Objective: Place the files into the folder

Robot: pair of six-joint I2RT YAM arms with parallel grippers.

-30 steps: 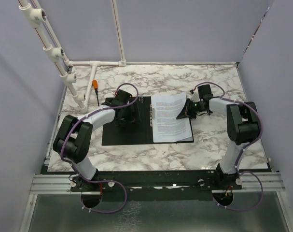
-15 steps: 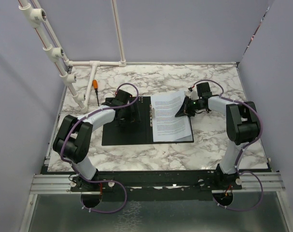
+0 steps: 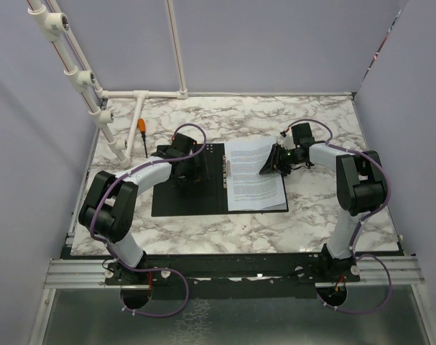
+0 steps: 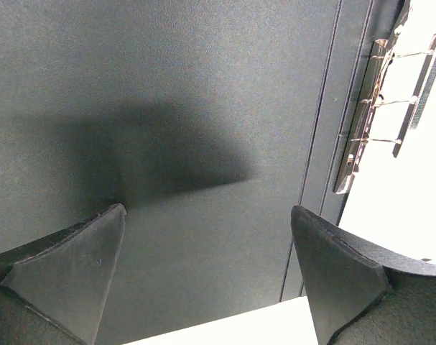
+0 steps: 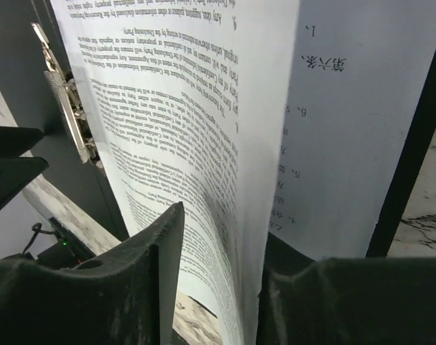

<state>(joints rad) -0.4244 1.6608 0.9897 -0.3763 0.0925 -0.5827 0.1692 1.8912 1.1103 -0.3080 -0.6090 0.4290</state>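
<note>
The folder [image 3: 185,195] lies open on the table, black inside up, with its metal spine clip [image 4: 379,108] in the middle. The files [image 3: 252,188] lie on its right half. My left gripper [image 3: 185,175] is open and empty, low over the bare left half of the folder [image 4: 203,129]. My right gripper [image 3: 275,167] is at the right edge of the files. The top printed sheet [image 5: 196,108] curls up between its fingers [image 5: 156,273], with a gap beside it. Another sheet [image 5: 361,122] lies flat below.
An orange-handled screwdriver [image 3: 143,135] lies at the back left beside the white pipe frame [image 3: 131,122]. The marble table [image 3: 318,208] extends around the folder, with walls on three sides.
My right gripper has shifted a little left and back, carrying the lifted sheet edge toward the spine. The left arm has not moved.
</note>
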